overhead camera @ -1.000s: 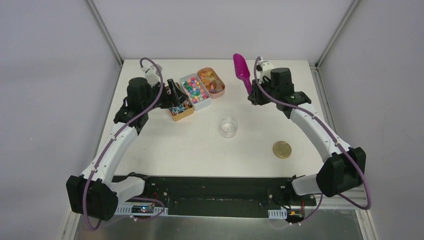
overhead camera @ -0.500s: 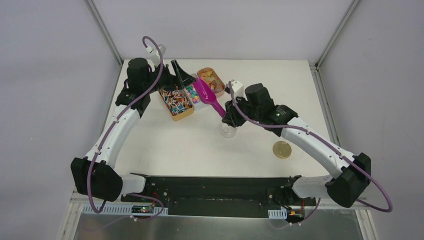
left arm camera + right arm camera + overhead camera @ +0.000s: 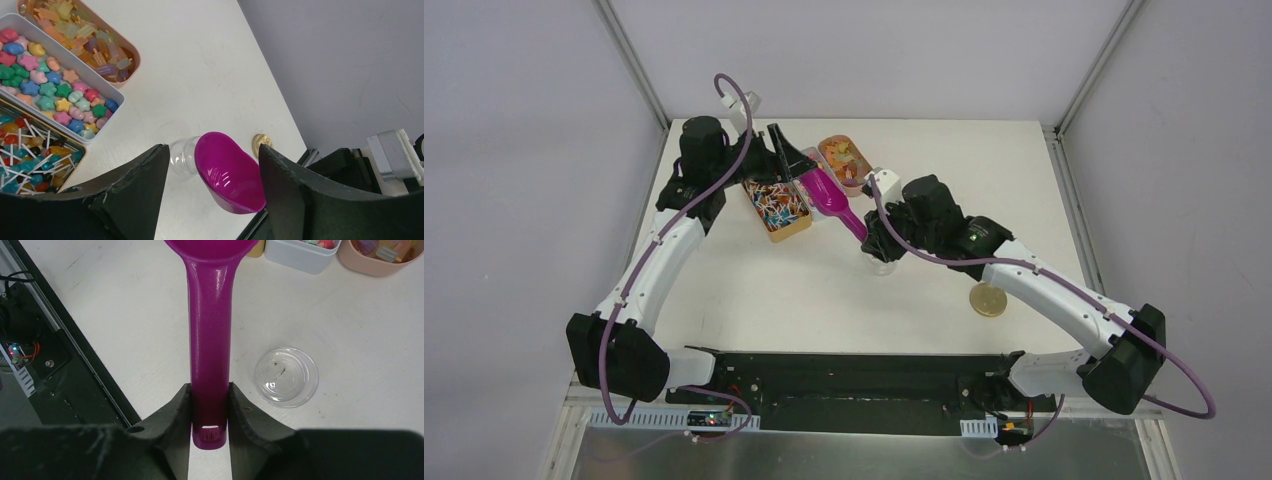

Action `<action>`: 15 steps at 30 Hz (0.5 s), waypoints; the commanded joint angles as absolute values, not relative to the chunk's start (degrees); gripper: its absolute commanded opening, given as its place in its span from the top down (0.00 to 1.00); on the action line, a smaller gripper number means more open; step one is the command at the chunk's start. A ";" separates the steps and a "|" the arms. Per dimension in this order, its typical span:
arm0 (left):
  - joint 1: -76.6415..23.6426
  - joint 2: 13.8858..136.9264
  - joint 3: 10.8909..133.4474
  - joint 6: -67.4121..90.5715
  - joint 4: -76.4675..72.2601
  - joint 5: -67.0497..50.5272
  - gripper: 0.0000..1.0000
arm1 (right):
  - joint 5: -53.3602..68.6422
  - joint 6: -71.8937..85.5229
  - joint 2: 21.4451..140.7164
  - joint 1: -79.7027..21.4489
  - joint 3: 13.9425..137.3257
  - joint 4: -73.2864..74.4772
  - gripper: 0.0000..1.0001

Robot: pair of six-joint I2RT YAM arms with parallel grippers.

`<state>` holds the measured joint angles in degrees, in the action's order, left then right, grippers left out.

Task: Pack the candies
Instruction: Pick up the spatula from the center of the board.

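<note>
The candies (image 3: 774,205) are a jumbled heap of small sweets in red, blue, orange and white, in a gold tin; the left wrist view shows them at its left edge (image 3: 25,150). My right gripper (image 3: 871,235) is shut on the handle of a magenta scoop (image 3: 826,193), gripped low on the handle in the right wrist view (image 3: 210,407). The scoop's bowl (image 3: 227,170) is empty and hangs by the tin's right side. My left gripper (image 3: 789,158) is open and empty above the trays' far side, and the bowl shows between its fingers (image 3: 150,190).
A white tray of star sweets (image 3: 107,112) and a pink tray of pale sweets (image 3: 844,158) sit right of the tin. A clear cup (image 3: 286,376) stands under my right wrist. A gold lid (image 3: 988,299) lies at the right.
My right arm swung the scoop from the back right to the left, over the trays. My left gripper rose from above the gold tin and moved back.
</note>
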<state>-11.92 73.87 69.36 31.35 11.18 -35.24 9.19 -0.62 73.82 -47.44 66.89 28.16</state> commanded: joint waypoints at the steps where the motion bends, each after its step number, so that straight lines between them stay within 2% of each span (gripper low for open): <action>1: -11.71 73.69 68.44 31.11 10.18 -36.92 0.35 | 8.14 -1.82 71.52 -48.23 67.26 25.30 1.00; 6: -11.69 74.56 68.62 31.10 10.49 -37.07 0.44 | 8.50 -2.26 71.46 -48.93 66.90 25.37 1.00; 15: -11.73 75.23 68.43 32.43 11.29 -39.34 0.76 | 6.75 -3.11 69.70 -49.33 65.21 24.01 1.00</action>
<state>-11.92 75.59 68.60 31.55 12.10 -36.58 8.51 -1.89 72.73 -49.01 65.69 28.14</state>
